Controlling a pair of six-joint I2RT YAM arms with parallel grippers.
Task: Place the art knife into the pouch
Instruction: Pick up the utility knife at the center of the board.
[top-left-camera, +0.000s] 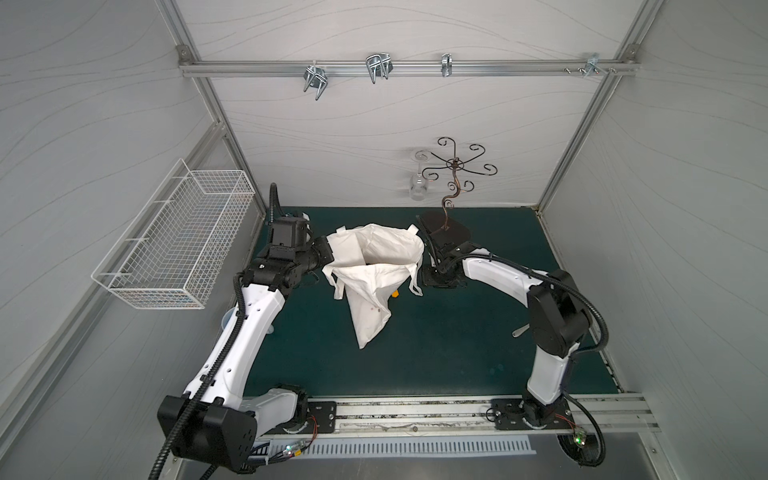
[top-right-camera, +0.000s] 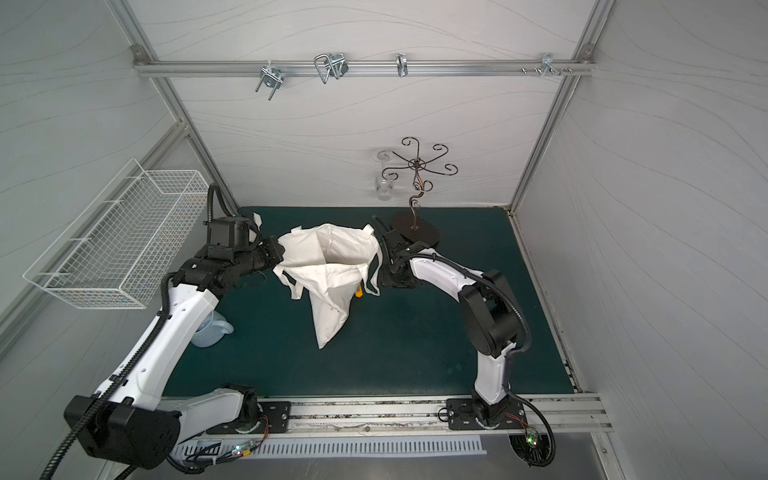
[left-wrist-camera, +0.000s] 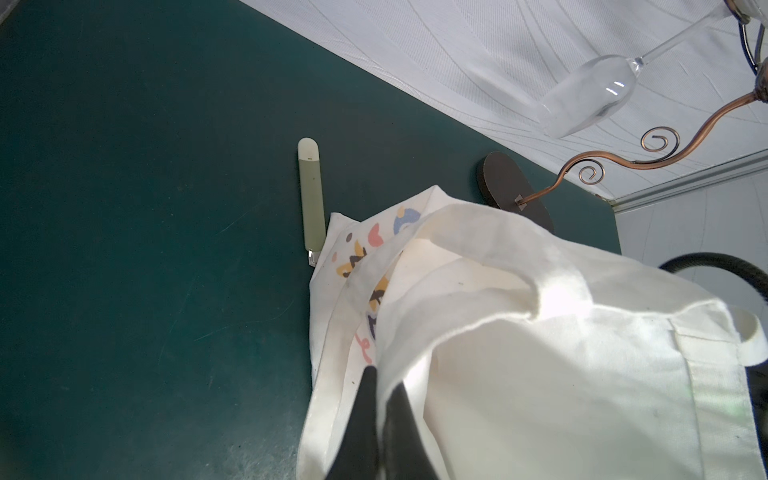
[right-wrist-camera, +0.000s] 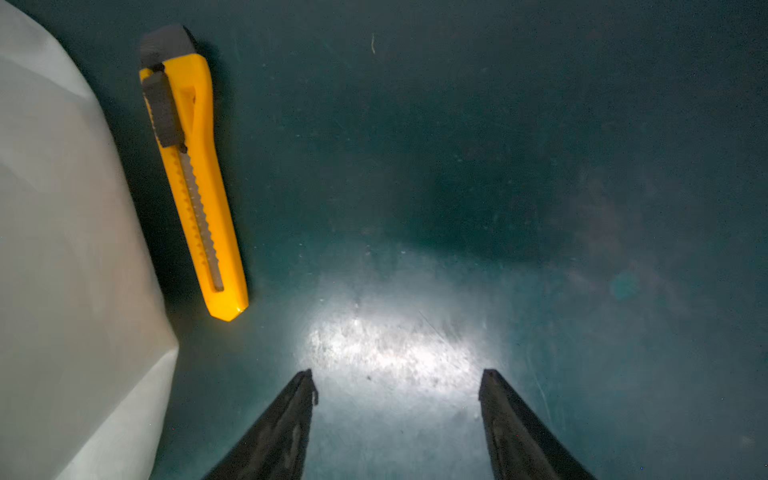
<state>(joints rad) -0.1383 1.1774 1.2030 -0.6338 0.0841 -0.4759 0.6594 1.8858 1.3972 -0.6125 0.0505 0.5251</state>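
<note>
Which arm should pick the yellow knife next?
Right. The right gripper is open and empty over the mat, the yellow art knife lying close by; the left gripper is shut on the pouch rim, holding it up.

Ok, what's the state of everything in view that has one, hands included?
left hand: shut on the pouch rim.
pouch: mouth held open.
right hand: open, empty, above the mat.
yellow knife: flat on the mat beside the pouch, no blade showing.
pale green tool: flat on the mat by the pouch's printed side.
wine glass: empty, hanging upside down from the rack.
</note>
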